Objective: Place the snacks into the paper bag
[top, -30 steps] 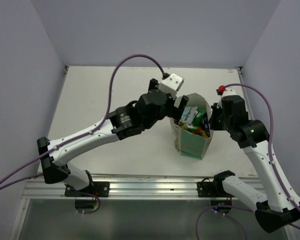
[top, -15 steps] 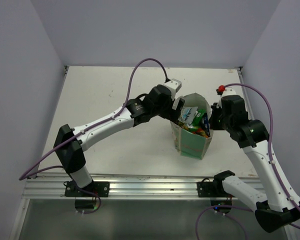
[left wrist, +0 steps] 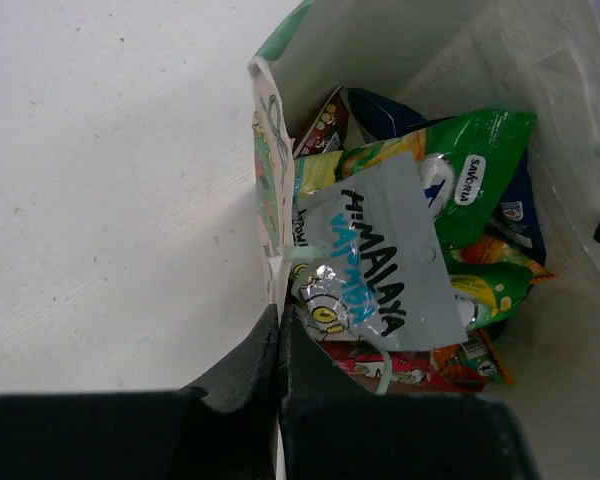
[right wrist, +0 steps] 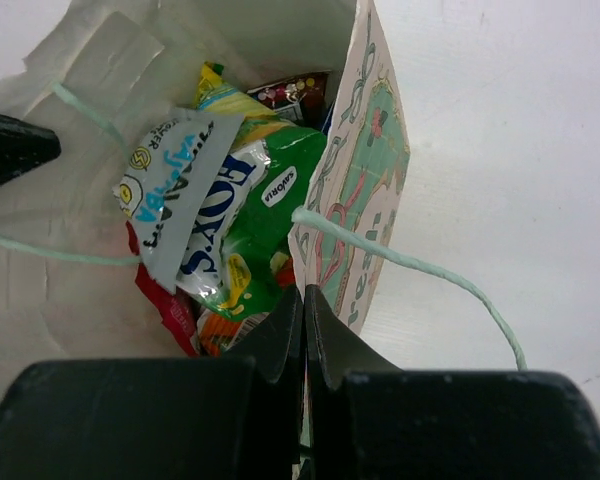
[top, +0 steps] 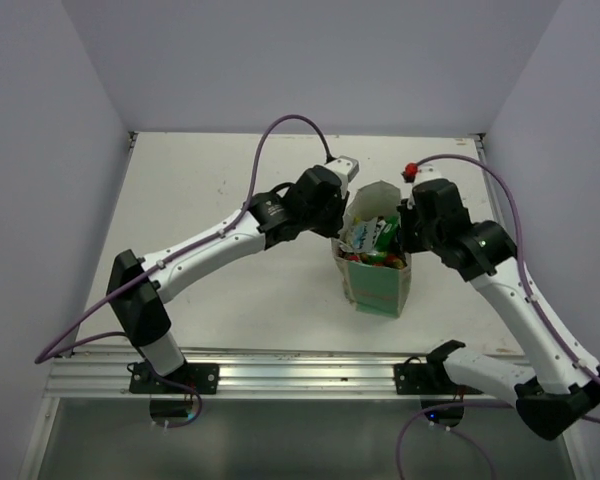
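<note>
Lavender walls close round the white tabletop, and both arms are busy at one spot. On the left, the left gripper is clamped on the left-hand rim of the boxy tan paper bag with a green printed base. The wrist view shows the paper wall running straight down between its closed black fingers.

The bag stands upright, right of centre and towards the near edge, mouth open. Look inside: a silvery foil packet with blue lettering lies on top, with a shiny green packet under it and a dark blue packet behind. An orange packet and a red packet sit lower down. Every packet I can pick out is in the bag, so the loading looks done or close to it.

On the right, the right gripper pinches the opposite wall, jaws closed on the paper. The pale string handle loops out beside it over the table.

Now the change. Half a second ago the right arm sat further out to the right; it has swung in leftward and taken its side of the bag along. The bag has slid a touch left and its mouth is narrower. A second ago the left arm's elbow stood high, and it has since dropped low. My guess is they're shifting the open bag to the left.
</note>
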You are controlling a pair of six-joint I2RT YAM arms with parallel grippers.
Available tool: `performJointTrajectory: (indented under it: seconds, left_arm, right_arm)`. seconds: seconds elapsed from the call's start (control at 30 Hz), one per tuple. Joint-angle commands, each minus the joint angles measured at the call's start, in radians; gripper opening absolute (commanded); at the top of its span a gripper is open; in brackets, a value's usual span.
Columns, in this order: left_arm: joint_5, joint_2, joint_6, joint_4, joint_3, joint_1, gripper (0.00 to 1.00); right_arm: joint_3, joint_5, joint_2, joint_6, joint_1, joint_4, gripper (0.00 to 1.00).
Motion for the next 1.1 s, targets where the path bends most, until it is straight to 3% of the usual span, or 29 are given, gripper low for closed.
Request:
performJointTrajectory:
  seconds: [0.0,0.13,0.37,0.73,0.77,0.8,0.83,0.87,0.9,0.93,1.07]
  left_arm:
    - [-0.043,-0.098,-0.061,-0.059,0.122,0.005,0.00]
    - [-0.144,-0.147,-0.077,-0.137,0.191,0.004,0.00]
    - [-0.258,-0.189,-0.095,-0.274,0.269,0.005,0.00]
    - [-0.293,-0.291,-0.152,-0.189,-0.117,0.022,0.00]
    - [-0.301,-0.295,-0.147,-0.180,-0.139,0.022,0.07]
    - [-0.312,-0.299,-0.144,-0.177,-0.140,0.022,0.23]
    - [-0.351,-0.308,-0.138,-0.174,-0.136,0.022,0.60]
    - [-0.374,-0.313,-0.117,-0.168,-0.111,0.021,0.84]
    - [-0.400,-0.319,-0.103,-0.162,-0.090,0.022,0.99]
    - [-0.461,-0.322,-0.086,-0.162,-0.062,0.022,1.00]
    - [-0.630,-0.347,0.038,-0.150,0.152,0.019,1.00]
  right_arm:
    - [0.141,0.098,0.092,-0.003,0.097,0.062,0.00]
    - [0.259,0.172,0.188,0.006,0.194,0.070,0.00]
    - [0.359,0.172,0.293,-0.005,0.239,0.078,0.00]
    - [0.259,0.074,0.374,0.004,0.262,0.165,0.00]
    - [0.241,0.060,0.379,0.006,0.262,0.176,0.00]
    - [0.233,0.052,0.379,0.006,0.262,0.183,0.00]
    - [0.230,0.043,0.380,0.004,0.262,0.202,0.12]
    - [0.234,0.038,0.379,0.004,0.262,0.211,0.22]
    - [0.242,0.038,0.377,0.006,0.262,0.220,0.34]
    - [0.253,0.043,0.377,0.010,0.263,0.223,0.51]
    - [0.440,0.086,0.396,0.024,0.263,0.136,0.54]
